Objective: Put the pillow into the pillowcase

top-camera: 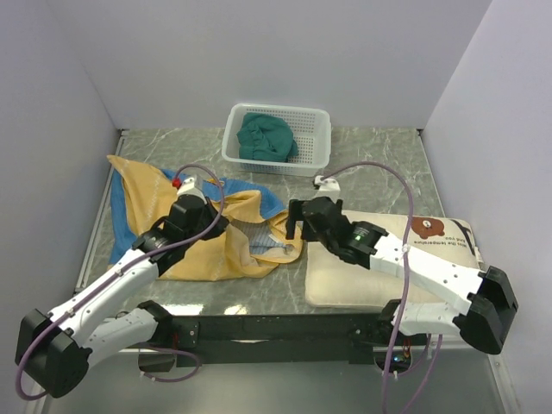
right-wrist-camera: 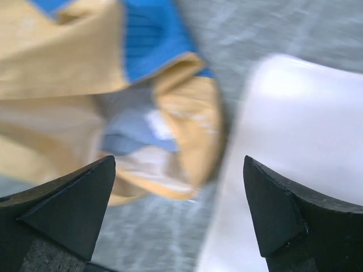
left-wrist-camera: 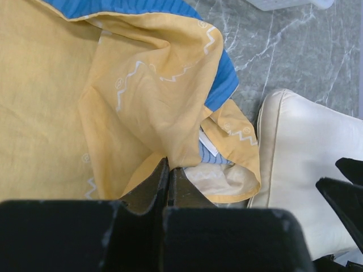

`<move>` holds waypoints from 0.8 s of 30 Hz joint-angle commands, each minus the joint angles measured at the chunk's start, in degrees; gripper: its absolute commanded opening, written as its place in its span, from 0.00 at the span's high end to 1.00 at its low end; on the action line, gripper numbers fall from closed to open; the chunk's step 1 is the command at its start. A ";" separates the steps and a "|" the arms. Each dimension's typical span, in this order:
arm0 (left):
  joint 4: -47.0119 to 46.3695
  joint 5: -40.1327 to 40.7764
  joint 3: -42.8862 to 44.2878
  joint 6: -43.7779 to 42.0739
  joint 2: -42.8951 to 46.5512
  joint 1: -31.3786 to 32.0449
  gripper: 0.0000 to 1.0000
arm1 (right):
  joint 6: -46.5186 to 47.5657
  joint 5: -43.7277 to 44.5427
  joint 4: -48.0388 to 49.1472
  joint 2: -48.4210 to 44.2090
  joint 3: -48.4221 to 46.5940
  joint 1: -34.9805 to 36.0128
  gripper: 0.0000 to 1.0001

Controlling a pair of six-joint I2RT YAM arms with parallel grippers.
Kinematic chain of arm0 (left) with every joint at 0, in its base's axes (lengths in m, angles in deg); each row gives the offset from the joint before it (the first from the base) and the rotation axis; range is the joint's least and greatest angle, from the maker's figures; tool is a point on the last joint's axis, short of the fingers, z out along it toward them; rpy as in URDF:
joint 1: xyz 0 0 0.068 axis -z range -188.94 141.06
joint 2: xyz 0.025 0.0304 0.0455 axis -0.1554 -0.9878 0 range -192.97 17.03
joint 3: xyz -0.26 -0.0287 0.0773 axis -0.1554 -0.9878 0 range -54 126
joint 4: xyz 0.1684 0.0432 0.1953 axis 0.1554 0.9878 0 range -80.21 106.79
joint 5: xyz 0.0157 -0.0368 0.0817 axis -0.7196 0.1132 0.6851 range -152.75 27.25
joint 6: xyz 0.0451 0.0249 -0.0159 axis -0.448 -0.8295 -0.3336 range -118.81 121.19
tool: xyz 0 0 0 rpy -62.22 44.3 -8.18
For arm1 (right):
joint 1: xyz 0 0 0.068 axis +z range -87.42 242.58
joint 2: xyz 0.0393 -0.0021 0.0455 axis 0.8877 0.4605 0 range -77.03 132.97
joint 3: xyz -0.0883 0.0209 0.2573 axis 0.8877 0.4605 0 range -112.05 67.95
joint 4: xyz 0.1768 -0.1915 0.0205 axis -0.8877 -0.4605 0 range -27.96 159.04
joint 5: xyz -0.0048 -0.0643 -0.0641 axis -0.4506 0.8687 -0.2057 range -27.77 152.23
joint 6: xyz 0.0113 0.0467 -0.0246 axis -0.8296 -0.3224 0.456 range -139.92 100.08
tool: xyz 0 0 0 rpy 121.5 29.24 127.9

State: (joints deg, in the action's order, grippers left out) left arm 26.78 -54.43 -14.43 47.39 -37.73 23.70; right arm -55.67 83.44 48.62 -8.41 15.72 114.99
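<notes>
Left tool (left-wrist-camera: 169,168) has its fingers pressed together on a fold of mustard-yellow cloth, apparently the upper layer at the mouth of the pillowcase (top-camera: 211,259), which looks pinched up from the layer beneath. Right tool (right-wrist-camera: 178,164) is spread wide and holds nothing. It hangs above the seam where the case ends and the pillow (top-camera: 341,280) begins.

The pillowcase lies rumpled on the left half of the table (top-camera: 371,164), yellow side mostly up with blue showing along its folds. Its mouth is turned to the right. The pillow lies flat on the right half with its long axis running left to right. The bear-face end is at the far right, so the plain short end faces the mouth and sits just beside the hem. The right wrist view is blurred, so I cannot tell whether cloth and pillow touch there.

The coming move turns on that line-up: the pillow must travel leftward, plain end first, into the held-open mouth. The right arm is the nearer one, already over that plain end, and is the better placed to grip it. At the back of the table, well apart, a white basket (top-camera: 231,153) holds a teal cloth (top-camera: 266,138).
</notes>
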 commanded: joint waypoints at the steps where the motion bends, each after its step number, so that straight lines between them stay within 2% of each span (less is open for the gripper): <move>1: -3.20 -1.11 4.01 -0.40 -3.76 -0.12 0.99 | -0.20 9.02 -7.61 -0.95 4.40 -3.44 0.00; 6: -2.85 -2.16 12.97 -2.16 -13.33 -0.12 0.99 | 0.68 7.09 -5.42 6.06 4.95 -6.78 0.00; 13: -2.06 -2.08 17.20 -3.13 -16.51 -0.21 0.99 | 4.45 2.61 -3.66 19.35 2.92 -8.19 0.02; 14: -1.97 -1.99 17.21 -3.22 -16.26 -0.21 0.99 | 4.54 2.17 -2.35 20.14 3.27 -8.28 0.08; 15: -1.96 -1.99 17.21 -3.48 -15.82 -0.30 0.99 | 4.63 1.30 -1.73 20.76 4.06 -8.54 0.22; 16: -1.88 -1.99 17.12 -3.48 -15.64 -0.21 0.99 | 4.11 1.37 -1.46 20.59 4.32 -8.89 0.66; 17: -1.79 -2.16 16.86 -3.57 -15.38 -0.21 0.99 | 3.93 1.81 -1.63 20.33 4.41 -9.51 0.88; 18: -1.79 -2.34 16.77 -3.48 -14.94 -0.21 0.99 | 3.84 2.16 -1.98 18.76 4.41 -9.60 1.00; 20: -1.70 -3.04 16.50 -3.57 -14.58 -0.30 0.99 | 3.84 3.39 -3.73 15.95 3.89 -9.60 1.00; 24: -1.26 -3.57 16.33 -3.83 -13.97 -0.21 0.99 | 6.03 1.74 -6.38 1.66 0.47 -9.51 1.00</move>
State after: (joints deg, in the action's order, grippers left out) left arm 25.97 -56.71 0.50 44.89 -53.82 23.70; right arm -50.01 89.65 42.78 4.74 18.82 105.43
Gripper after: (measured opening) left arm 0.021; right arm 0.056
